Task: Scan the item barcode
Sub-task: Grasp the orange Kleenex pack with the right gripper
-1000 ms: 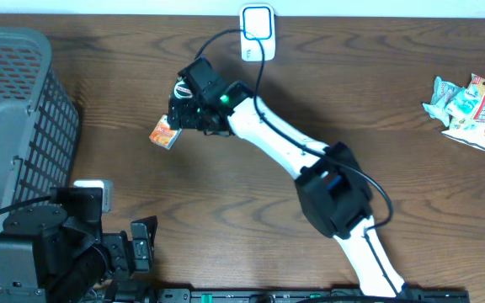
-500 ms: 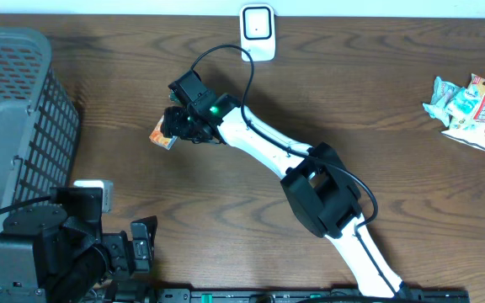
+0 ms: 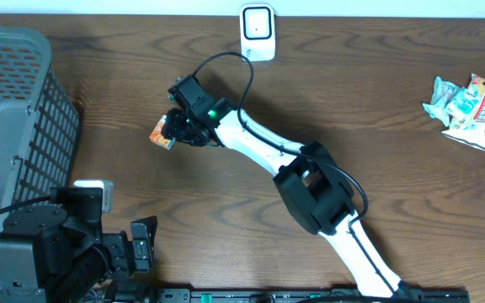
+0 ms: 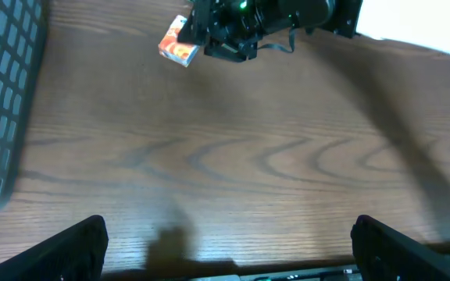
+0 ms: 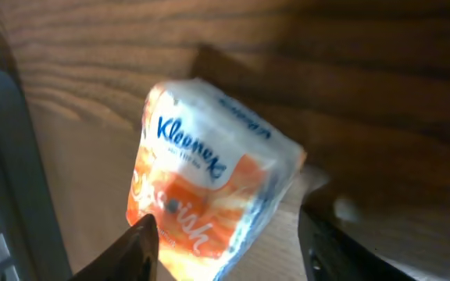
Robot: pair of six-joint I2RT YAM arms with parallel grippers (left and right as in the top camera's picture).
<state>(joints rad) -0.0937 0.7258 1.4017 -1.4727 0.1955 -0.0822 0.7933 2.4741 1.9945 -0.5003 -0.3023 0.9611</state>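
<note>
- Orange-and-white Kleenex tissue packet point(image 5: 209, 187) lies on the brown wooden counter point(image 3: 394, 168), between the jaws of the right gripper point(image 3: 170, 132) (jaws apart, one on either side of it).
- Left gripper point(image 4: 229, 238) hovers well apart from the packet, jaws wide apart.
- Grey plastic mesh basket point(image 3: 15, 126) stands at the left; small white scanner point(image 3: 258, 29) sits at the far edge.

The pack point(image 3: 162, 135) lies on the table point(image 3: 377, 126) between the fingers of the right gripper point(image 3: 173, 130), jutting out to its left. Well left of that gripper stands the basket point(image 3: 15, 126). The scanner point(image 3: 258, 32) sits beyond it and to its right, at the table's far edge. The snack packets point(image 3: 468, 105) lie far to its right. The left gripper point(image 4: 229, 242) hangs nearer the front edge, beside the basket.
</note>
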